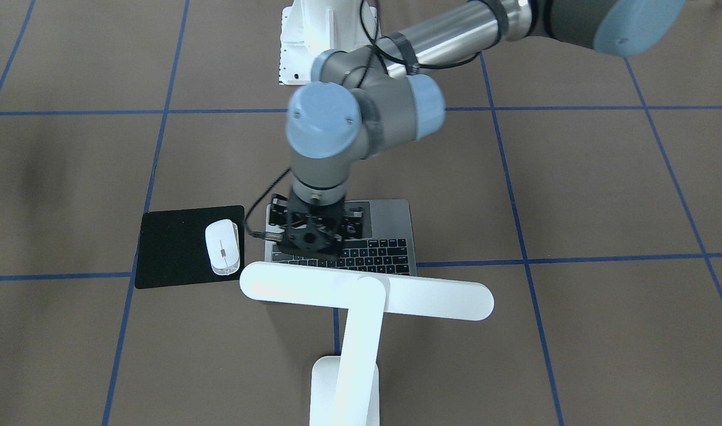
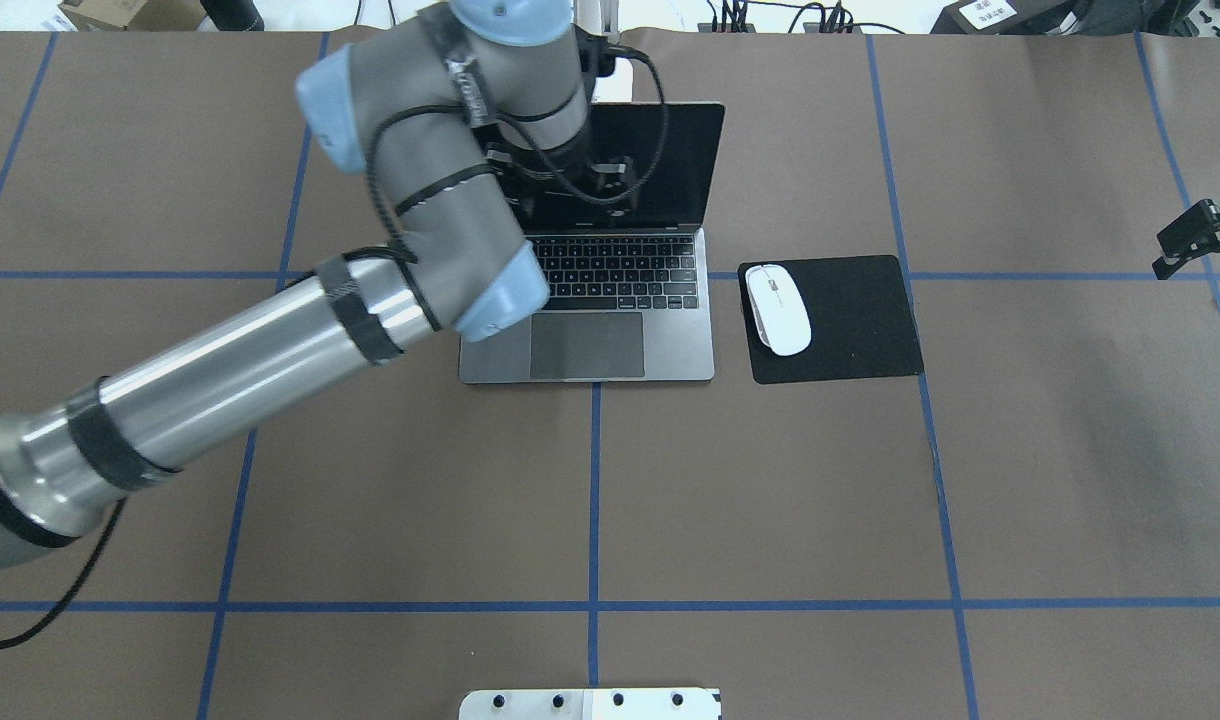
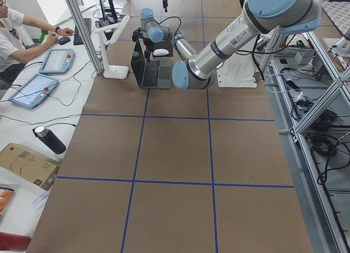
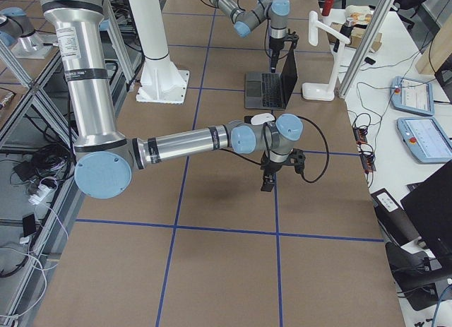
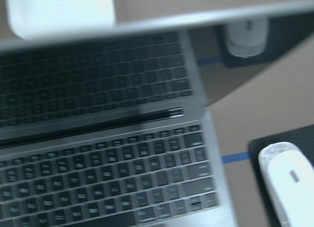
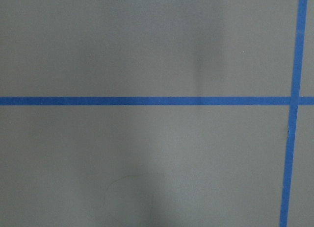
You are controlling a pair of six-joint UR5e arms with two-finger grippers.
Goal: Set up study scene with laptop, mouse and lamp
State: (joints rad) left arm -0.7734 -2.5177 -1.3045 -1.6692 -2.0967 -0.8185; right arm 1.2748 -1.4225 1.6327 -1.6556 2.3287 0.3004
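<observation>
Our left gripper (image 1: 309,235) hangs over the laptop (image 2: 620,345), close to the top edge of its screen. The laptop is open and sits right under this gripper, with its keys and big pad facing the robot. The left gripper is open, but we cannot tell if it touches the screen. Its fingers do not show in the wrist view, and that view is a bit blurry.

The mouse (image 2: 778,308) is near the left gripper, just past the laptop's edge on the robot's right side. It lies on a black mat (image 2: 860,320), close to the mat's edge next to the laptop.

The lamp (image 1: 367,296) stands just past the left gripper, behind the laptop's screen, on the side away from the robot. Its long white head runs along the top of the screen.

Our right gripper (image 4: 267,180) is well apart from the laptop, the mouse and the lamp. It points down at the brown table (image 2: 770,480), and under it we see only blue tape lines (image 6: 147,100). It is open.
</observation>
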